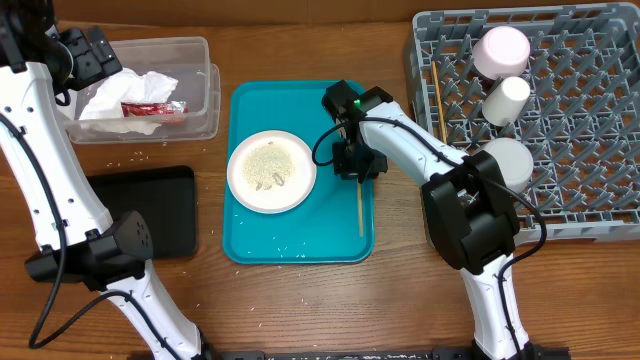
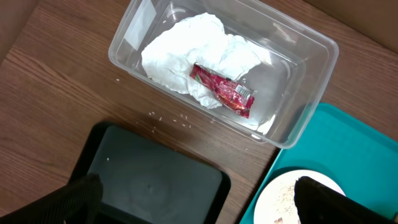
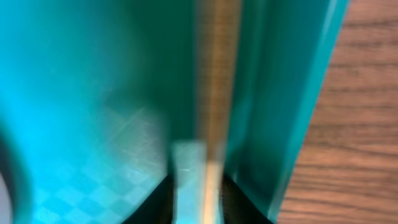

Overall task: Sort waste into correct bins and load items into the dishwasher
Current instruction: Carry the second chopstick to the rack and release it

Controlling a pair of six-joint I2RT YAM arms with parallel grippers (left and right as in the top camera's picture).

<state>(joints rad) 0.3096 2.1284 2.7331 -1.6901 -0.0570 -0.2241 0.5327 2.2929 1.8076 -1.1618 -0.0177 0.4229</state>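
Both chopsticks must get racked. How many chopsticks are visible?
2. One chopstick lies on the teal tray, near its right edge; the other rests at the left side of the rack. An arm could hide more.

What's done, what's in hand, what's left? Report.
Done: napkin and wrapper lie in the tub; one chopstick and three white dishes sit in the rack. In hand: right gripper straddles the second chopstick on the teal tray. Left: the plate with rice, table grains.
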